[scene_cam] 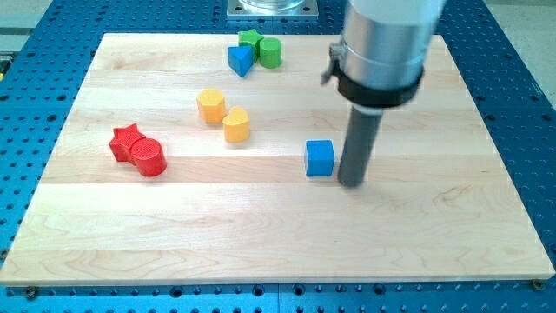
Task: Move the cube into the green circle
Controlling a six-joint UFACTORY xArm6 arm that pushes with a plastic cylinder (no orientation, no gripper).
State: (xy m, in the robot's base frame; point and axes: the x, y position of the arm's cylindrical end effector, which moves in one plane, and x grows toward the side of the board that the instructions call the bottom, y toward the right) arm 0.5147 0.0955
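Observation:
The blue cube (320, 158) sits near the middle of the wooden board (278, 243). My tip (352, 182) rests on the board just to the cube's right, a small gap from its side. The green circle, a green cylinder (270, 52), stands near the view's top, well up and to the left of the cube.
A green star (250, 38) touches the green cylinder, and a blue triangle block (240, 60) is by the star. A yellow hexagon (210, 105) and a yellow heart-like block (235, 125) lie left of centre. A red star (127, 141) and a red cylinder (150, 157) sit at the left.

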